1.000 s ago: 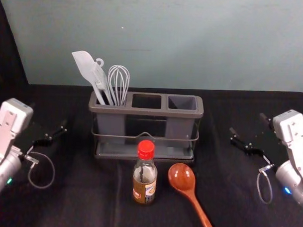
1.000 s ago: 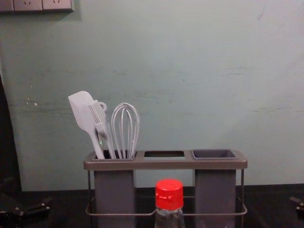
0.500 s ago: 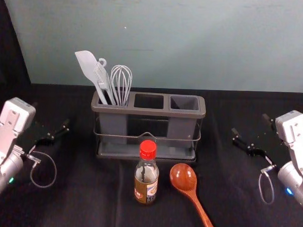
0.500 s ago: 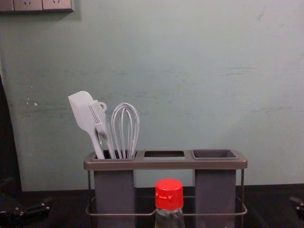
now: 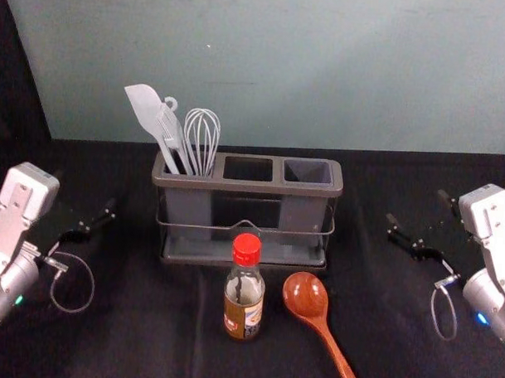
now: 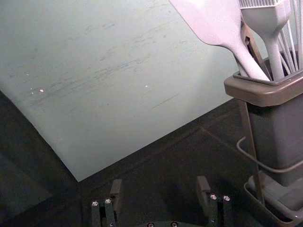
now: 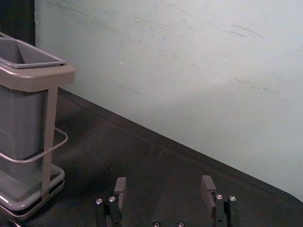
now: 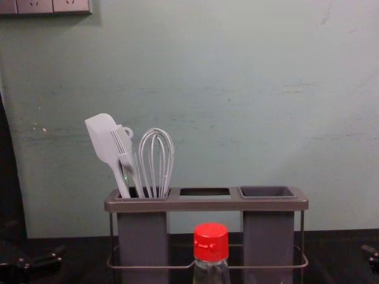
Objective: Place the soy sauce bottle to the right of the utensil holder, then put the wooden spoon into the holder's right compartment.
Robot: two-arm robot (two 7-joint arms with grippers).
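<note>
Between left gripper and right gripper, fingers spread, the holder's left compartment holds spatula, brush, whisk.

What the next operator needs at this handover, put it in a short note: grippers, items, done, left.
Left gripper: open, holding nothing, out to the left of the utensil holder.
Right gripper: open, holding nothing, out to the holder's right.
Soy sauce bottle: upright in front of the holder, red cap on.
Wooden spoon: lying just right of the bottle, bowl towards the holder.
Done: neither step.
Left: stand the bottle to the holder's right, then put the spoon in its right compartment.
</note>
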